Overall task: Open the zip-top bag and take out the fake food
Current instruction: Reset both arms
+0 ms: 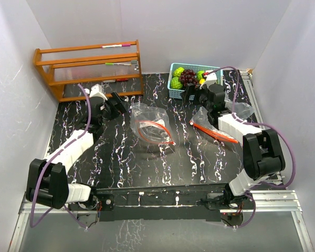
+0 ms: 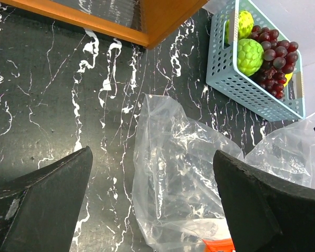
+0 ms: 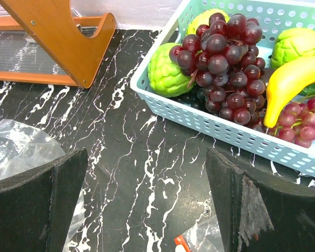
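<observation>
Clear, crinkled plastic film of the zip-top bag [image 2: 173, 173] gleams between the jaws of the left gripper [image 2: 152, 155], on a black marble-look tabletop [image 2: 52, 94]. Beyond the jaws of the right gripper [image 3: 147, 155]: glossy grapes [image 3: 223, 58], bumpy green balls [image 3: 165, 71] and a smooth banana [image 3: 289, 84] in a perforated plastic basket [image 3: 215, 128]; past its left jaw, a varnished orange wooden rack [image 3: 58, 31].
</observation>
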Available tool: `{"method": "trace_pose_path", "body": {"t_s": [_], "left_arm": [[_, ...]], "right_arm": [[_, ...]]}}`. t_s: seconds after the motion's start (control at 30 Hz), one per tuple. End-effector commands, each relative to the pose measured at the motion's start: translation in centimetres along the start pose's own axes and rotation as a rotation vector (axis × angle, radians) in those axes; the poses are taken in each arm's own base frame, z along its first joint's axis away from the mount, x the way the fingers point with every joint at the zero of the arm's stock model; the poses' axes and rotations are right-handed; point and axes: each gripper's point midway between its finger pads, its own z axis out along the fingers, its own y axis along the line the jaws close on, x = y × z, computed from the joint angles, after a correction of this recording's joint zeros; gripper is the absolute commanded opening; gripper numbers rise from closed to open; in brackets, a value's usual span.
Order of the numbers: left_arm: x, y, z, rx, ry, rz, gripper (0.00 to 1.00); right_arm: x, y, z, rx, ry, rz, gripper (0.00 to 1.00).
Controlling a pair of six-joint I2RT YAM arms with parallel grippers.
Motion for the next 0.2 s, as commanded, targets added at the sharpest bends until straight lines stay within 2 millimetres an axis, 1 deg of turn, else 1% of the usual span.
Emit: {"method": "trace_pose_path", "body": {"t_s": [0.0,0.17], "left_arm": [[-2.2,-0.8,-1.0,0.012,-0.058,0.015,0.97],[-2.3,-1.0,-0.8,0.011,-0.052,0.014,0.97]], "right_arm": [[-3.5,0.4,-0.8,0.010,-0.105,-0.035,0.98],[-2.5,-0.2,-0.5,0.048,-0.078,-0.011,0.98]]}}
